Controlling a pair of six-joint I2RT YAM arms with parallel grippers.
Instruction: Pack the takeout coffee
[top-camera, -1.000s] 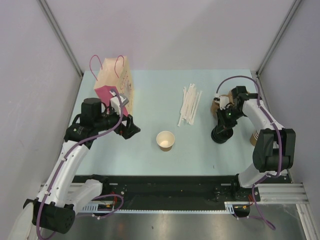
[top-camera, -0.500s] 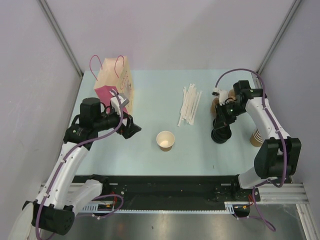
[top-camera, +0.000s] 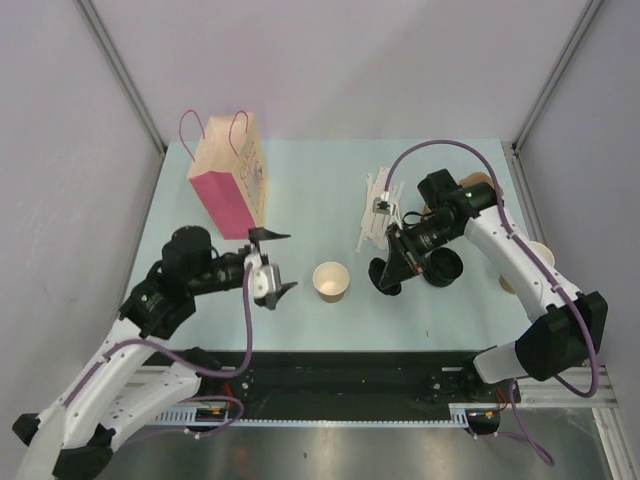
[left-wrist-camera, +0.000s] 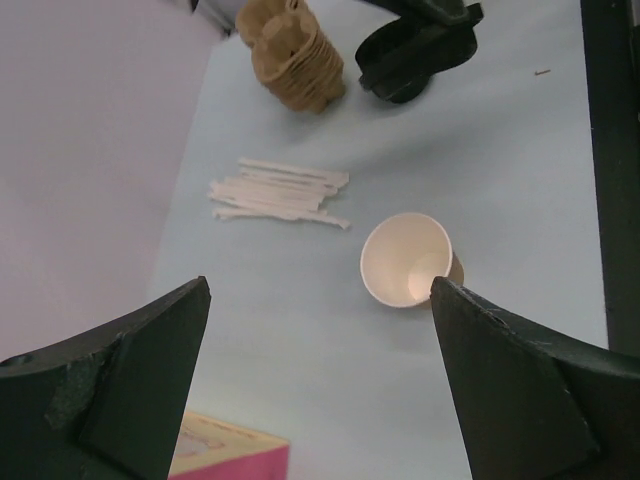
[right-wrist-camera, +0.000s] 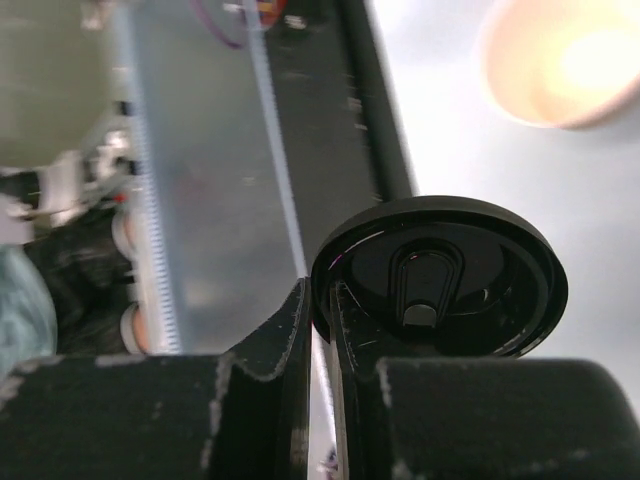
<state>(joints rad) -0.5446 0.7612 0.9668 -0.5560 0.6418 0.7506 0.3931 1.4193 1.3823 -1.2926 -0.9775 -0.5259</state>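
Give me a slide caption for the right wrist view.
A black lid pinched at its rim by the right gripper, with the open paper cup beyond.

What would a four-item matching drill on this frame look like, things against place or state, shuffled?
Things:
1. paper bag
2. open cup
3. black lid
4. left gripper

Place or state:
A. pinched by its rim in the right gripper
B. jaws wide apart, nothing between them
C. standing at the far left, handles up
D. lidless, upright, between the two arms

Pairs: 1-C, 2-D, 3-A, 4-B
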